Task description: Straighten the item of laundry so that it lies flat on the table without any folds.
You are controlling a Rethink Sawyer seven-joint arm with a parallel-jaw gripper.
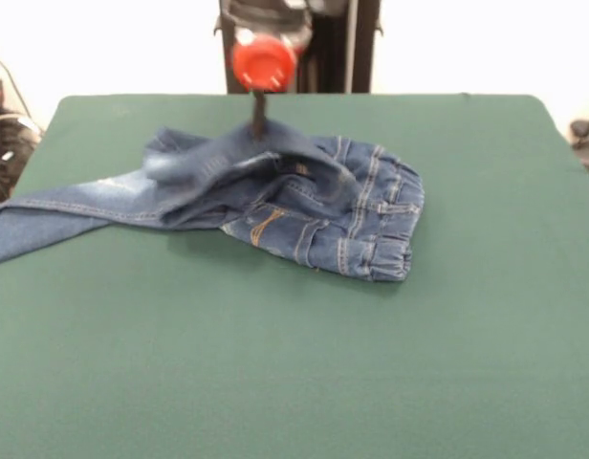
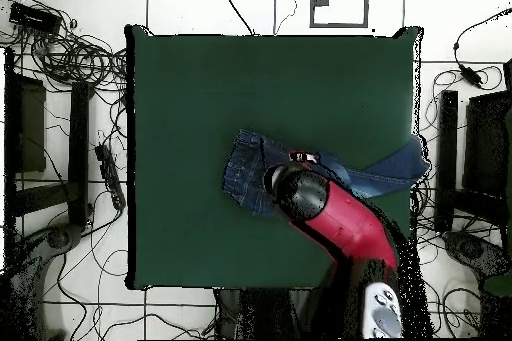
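Pulling up w/ gripper (image 1: pixel 259 122) on bunched jeans (image 1: pixel 304 206) at raised fold, prob. to spread; one leg trailing off table (image 1: pixel 294 363) edge; jaws closed on fold.

a pale tiled floor (image 2: pixel 180 2) surrounded the scene, tangled black cables (image 2: pixel 75 52) lay at the left, dark equipment racks (image 2: pixel 40 137) stood along both sides, under bright light

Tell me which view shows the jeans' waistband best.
Front view: the waistband faces the camera, gathered elastic and orange stitching visible. Overhead view, the waistband shows only as a dark blue edge beside the arm, which covers part of the jeans.
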